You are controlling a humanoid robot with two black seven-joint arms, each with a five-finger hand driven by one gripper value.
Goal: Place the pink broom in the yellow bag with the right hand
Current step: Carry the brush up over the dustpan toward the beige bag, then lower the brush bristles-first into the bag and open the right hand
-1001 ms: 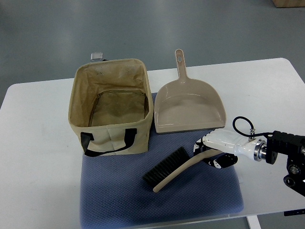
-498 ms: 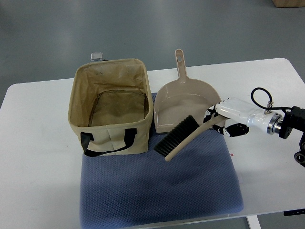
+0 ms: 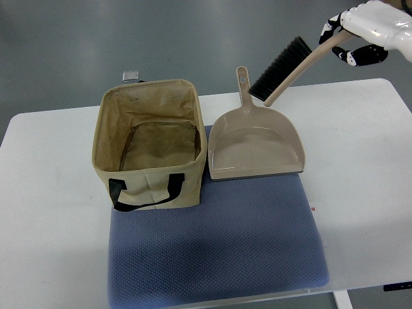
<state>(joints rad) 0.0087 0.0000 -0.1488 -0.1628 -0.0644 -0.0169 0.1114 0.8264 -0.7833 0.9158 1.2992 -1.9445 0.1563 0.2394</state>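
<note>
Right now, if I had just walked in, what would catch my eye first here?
Probably the white right hand at the top right corner, holding a brush with black bristles up in the air, above the table. Below it a beige dustpan lies on the white table, partly on a blue mat. Left of the dustpan stands an open yellowish bag with black handles.

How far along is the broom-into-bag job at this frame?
Done: the right robot hand has grasped the broom by its handle and holds it raised, in the picture above the dustpan. In hand: carrying it. Left: moving it over the open bag, which looks empty, and releasing it inside.
</note>
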